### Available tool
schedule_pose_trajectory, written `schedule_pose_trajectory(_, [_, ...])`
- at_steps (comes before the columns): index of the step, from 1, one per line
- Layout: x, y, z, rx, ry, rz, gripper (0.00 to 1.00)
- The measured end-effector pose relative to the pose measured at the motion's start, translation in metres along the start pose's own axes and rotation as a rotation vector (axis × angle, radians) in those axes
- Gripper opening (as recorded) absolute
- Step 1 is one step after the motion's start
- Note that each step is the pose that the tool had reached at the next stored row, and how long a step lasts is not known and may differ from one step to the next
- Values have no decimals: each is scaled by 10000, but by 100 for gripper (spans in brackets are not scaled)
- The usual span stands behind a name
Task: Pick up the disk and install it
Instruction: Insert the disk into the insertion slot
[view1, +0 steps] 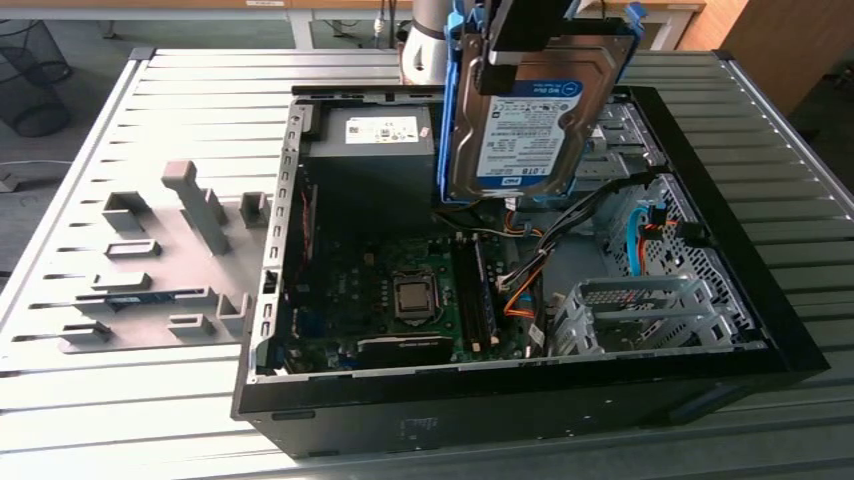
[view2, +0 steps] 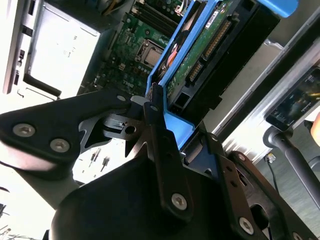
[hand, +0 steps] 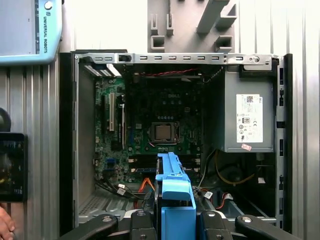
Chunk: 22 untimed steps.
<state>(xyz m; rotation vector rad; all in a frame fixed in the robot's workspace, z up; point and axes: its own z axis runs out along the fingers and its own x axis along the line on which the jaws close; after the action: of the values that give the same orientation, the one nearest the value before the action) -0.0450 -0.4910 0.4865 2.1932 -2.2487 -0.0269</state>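
Disk (view1: 523, 120): upright in mid-air over open computer case (view1: 747, 330), gripper (view2: 170, 120) clenched on its blue carrier. Case: lies on ribbed grey metal table (view1: 80, 400). Room: wire wastebasket (view1: 30, 80) on floor beyond table.

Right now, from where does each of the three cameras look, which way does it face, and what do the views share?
Exterior view: off the arm, above the open case, looking down into it; the arm's pale base and the gripper show, holding the disk over the case.
First wrist view: on the arm, facing straight into the case; the fingers flank the blue carrier.
Second wrist view: on the arm, close behind the gripper, slanting along the disk's edge.
Shared: all three show the disk and the motherboard.
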Motion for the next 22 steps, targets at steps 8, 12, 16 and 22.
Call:
schedule_pose_trajectory(8, [87,-2,-1,0,0,1,36])
schedule_pose_trajectory(12, [89,-2,-1,0,0,0,36])
schedule_pose_trajectory(16, [90,-9,-1,0,1,-2,36])
schedule_pose_trajectory(22, [88,-66,-2,-1,0,0,36])
